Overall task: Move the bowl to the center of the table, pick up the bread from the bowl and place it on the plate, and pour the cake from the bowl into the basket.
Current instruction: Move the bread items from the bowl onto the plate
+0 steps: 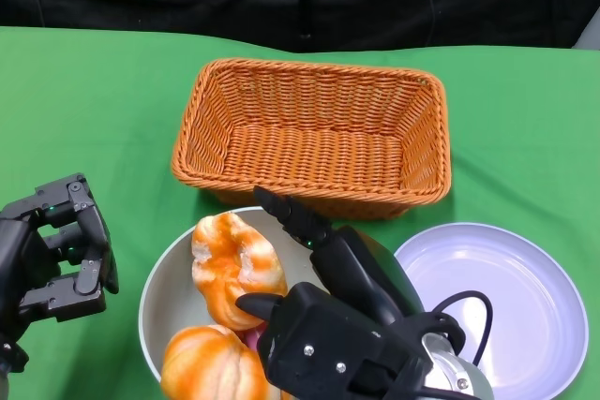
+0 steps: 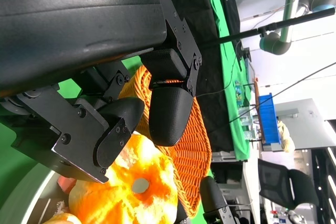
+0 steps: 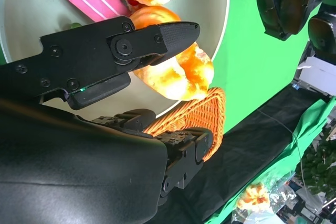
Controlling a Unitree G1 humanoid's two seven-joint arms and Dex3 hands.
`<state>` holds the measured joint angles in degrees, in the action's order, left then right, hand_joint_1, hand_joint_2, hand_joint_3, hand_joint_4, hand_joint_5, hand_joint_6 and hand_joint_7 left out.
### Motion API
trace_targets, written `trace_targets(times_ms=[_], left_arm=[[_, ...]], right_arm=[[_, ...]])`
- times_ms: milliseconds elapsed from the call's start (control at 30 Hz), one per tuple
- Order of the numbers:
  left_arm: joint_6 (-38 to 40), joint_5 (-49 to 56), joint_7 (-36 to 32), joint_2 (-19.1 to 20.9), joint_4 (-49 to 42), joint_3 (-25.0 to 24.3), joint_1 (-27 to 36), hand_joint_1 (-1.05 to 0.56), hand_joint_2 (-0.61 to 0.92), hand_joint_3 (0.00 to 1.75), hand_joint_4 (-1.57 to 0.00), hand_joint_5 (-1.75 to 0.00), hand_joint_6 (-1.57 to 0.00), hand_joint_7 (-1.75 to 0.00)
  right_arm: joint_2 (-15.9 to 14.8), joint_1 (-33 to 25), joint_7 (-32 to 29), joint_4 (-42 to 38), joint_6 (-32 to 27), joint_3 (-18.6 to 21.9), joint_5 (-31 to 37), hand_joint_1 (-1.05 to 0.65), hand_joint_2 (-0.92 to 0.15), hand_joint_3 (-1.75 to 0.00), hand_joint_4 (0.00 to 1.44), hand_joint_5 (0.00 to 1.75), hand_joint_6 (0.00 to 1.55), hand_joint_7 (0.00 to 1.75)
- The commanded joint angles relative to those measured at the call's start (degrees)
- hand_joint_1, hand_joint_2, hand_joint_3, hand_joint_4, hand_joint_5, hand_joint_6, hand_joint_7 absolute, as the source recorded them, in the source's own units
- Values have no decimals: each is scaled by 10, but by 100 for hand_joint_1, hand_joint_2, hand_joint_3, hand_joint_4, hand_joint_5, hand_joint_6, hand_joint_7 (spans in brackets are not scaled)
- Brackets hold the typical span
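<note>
Sitting in the round grey bowl (image 1: 155, 297), the glazed orange bread roll (image 1: 234, 264) lies just left of the right hand (image 1: 314, 302), its long axis running away from the robot toward the woven orange rectangular basket (image 1: 314, 133). That hand hovers over the bowl with fingers spread, holding nothing, and is plainly the nearer one. A second roll (image 1: 211, 362) and a pink cake (image 3: 97, 6) share the bowl. Right of the hand waits the pale lilac plate (image 1: 525, 325). Beside the bowl's left rim, the left hand (image 1: 56, 250) is curled on nothing above the green desk (image 1: 94, 110).

My right hand (image 1: 328, 306) covers much of the bowl (image 1: 159, 288) — I see only a pink sliver of cake (image 3: 97, 6). The picture's lower edge cuts off the nearer bread (image 1: 211, 367) and the bowl's near rim.
</note>
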<state>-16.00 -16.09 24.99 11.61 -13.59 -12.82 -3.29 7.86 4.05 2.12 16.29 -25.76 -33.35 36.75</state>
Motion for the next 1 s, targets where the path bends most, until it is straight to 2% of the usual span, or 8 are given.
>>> trace_targets(times_ms=[33,600,1000], left_arm=[[0,-3,-4,4,2,-4,4,3,46,139,-94,-175,-82,-166],[16,-20,-6,1,9,-9,4,2,48,132,-97,-175,-83,-166],[53,-49,-38,-25,27,-25,3,-1,49,128,-96,-175,-82,-170]], right_arm=[[-1,5,-1,-3,-2,3,-4,-74,-92,-12,35,0,17,0],[1,18,-18,-50,17,-8,-6,-72,-92,-8,35,0,5,0],[5,32,-44,-92,40,-18,-5,-70,-92,-10,36,1,4,0]])
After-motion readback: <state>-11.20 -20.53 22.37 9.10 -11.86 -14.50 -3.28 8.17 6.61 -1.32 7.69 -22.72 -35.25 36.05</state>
